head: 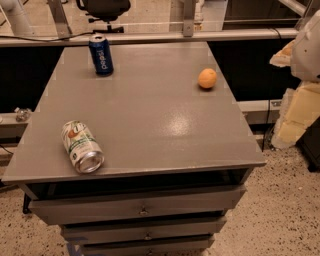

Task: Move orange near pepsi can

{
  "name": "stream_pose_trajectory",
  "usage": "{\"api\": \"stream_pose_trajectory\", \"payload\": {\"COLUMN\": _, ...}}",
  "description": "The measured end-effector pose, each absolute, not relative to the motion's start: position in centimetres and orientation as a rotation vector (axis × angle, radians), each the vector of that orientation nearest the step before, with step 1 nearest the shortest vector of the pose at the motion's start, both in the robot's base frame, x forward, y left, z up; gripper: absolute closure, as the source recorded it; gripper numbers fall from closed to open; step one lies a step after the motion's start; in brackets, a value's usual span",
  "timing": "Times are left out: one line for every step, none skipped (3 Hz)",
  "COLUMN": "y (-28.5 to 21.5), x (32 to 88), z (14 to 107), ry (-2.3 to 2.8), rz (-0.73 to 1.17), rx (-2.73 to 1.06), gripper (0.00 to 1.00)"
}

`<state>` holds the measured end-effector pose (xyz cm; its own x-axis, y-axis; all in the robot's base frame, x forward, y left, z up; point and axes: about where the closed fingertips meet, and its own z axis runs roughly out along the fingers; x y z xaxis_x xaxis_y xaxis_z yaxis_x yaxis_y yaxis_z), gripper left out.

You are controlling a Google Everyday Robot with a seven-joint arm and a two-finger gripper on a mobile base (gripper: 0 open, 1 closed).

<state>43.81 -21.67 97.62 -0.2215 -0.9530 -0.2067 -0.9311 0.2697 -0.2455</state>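
Note:
The orange (207, 78) sits on the grey table top (150, 115) at the far right, close to the right edge. The pepsi can (101, 54), dark blue with white lettering and a silver top, stands upright at the far left of the table. The two are well apart, with bare table between them. My gripper (296, 116) shows as pale cream parts at the right edge of the view, off the table and to the right of the orange, below the white arm (309, 47). It holds nothing that I can see.
A white-and-green can (81, 146) lies on its side near the table's front left corner. Drawers (142, 207) sit under the table top. A rail (150, 37) and a chair base (102, 12) stand behind the table. Speckled floor lies to the right.

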Motion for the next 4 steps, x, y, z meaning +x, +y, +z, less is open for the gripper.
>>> {"api": "stream_pose_trajectory", "payload": {"y": -21.7, "x": 43.8, "z": 97.6, "ry": 2.232, "rz": -0.099, "rx": -1.725, "gripper": 0.00}}
{"api": "stream_pose_trajectory", "payload": {"y": -21.5, "x": 44.5, "z": 96.8, "ry": 2.217, "rz": -0.086, "rx": -1.700, "gripper": 0.00}}
{"api": "stream_pose_trajectory", "payload": {"y": -21.8, "x": 48.2, "z": 95.1, "ry": 2.183, "rz": -0.083, "rx": -1.638, "gripper": 0.00}}
{"api": "stream_pose_trajectory", "payload": {"y": -22.2, "x": 52.7, "z": 93.9, "ry": 2.149, "rz": -0.065, "rx": -1.546, "gripper": 0.00}}
